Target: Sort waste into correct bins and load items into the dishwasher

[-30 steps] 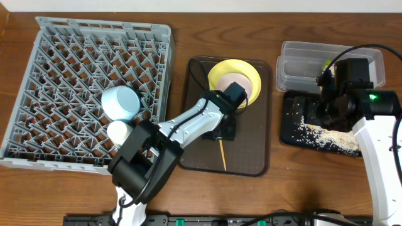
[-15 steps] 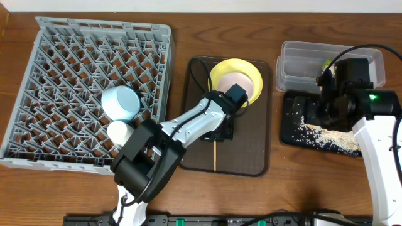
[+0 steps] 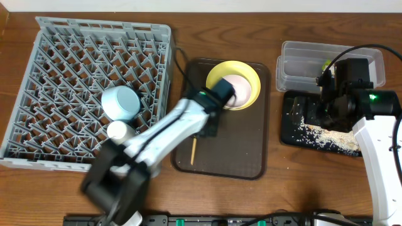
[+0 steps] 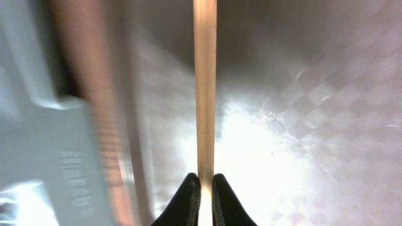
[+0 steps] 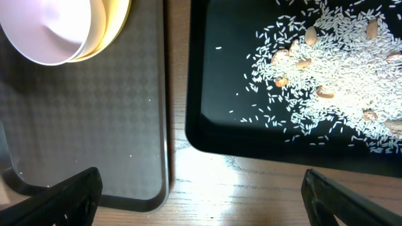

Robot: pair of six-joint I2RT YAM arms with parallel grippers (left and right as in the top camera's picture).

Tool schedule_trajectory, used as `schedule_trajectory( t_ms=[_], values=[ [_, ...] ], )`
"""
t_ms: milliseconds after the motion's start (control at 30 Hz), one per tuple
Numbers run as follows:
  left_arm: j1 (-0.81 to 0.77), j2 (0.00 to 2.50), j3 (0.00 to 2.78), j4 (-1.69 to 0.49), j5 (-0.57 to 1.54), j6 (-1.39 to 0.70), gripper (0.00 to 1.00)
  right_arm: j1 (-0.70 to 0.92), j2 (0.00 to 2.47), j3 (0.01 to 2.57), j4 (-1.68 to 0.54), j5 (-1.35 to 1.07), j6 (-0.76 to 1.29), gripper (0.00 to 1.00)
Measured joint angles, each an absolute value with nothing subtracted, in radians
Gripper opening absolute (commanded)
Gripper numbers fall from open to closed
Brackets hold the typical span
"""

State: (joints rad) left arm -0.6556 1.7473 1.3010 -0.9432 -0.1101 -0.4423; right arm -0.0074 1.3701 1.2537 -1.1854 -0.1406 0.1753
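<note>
The chopsticks show as one thin, pale wooden strip, pinched between the tips of the left gripper above the brown serving tray. The right gripper is spread wide. The black tray holds rice crumbs, the clear tub a green wrapper, and the dish rack a blue bowl and a white bowl.

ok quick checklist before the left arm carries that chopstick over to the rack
1. left gripper shut on the chopstick: ok
2. chopstick runs straight out of the gripper: ok
3. chopstick lifted clear of the serving tray: cannot tell
4. second chopstick located: cannot tell, only one shows
5. free pegs in the dish rack: ok, blue bowl and white bowl take only a small part
6. right gripper open by the black tray, away from the rack: ok
</note>
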Motion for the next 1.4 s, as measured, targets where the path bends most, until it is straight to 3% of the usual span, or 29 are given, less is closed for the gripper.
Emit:
schedule_trajectory(
  t_ms=[300, 567, 867, 1000, 1033, 1133, 1333, 1400],
  values=[
    [-0.426, 1.510, 1.301, -0.948, -0.127, -0.182, 0.08, -0.007, 1.370, 1.254, -1.185, -0.141, 0.175, 0.99],
    [-0.221, 1.546, 1.301, -0.931, -0.133, -0.068, 0.08, -0.007, 1.370, 1.254, -1.187, -0.141, 0.176, 0.99],
    [-0.176, 1.637, 1.301, -0.919, -0.037, -0.025, 0.08, -0.007, 1.370, 1.254, -1.188, -0.141, 0.175, 0.99],
    [-0.176, 1.676, 1.301, -0.919, -0.019, -0.020, 0.21, -0.007, 1.370, 1.254, -1.188, -0.141, 0.176, 0.99],
    [-0.176, 1.684, 1.301, -0.919, -0.016, -0.018, 0.34, -0.007, 1.370, 1.254, -1.188, -0.141, 0.175, 0.99],
    [-0.176, 1.696, 1.301, -0.920, -0.010, -0.011, 0.53, -0.007, 1.370, 1.254, -1.188, -0.141, 0.175, 0.99],
    [-0.172, 1.660, 1.302, -0.922, 0.035, -0.014, 0.56, -0.007, 1.370, 1.254, -1.188, -0.141, 0.175, 0.99],
    [-0.187, 1.626, 1.303, -0.904, 0.079, -0.012, 0.62, -0.007, 1.370, 1.254, -1.188, -0.141, 0.176, 0.99]
  ],
)
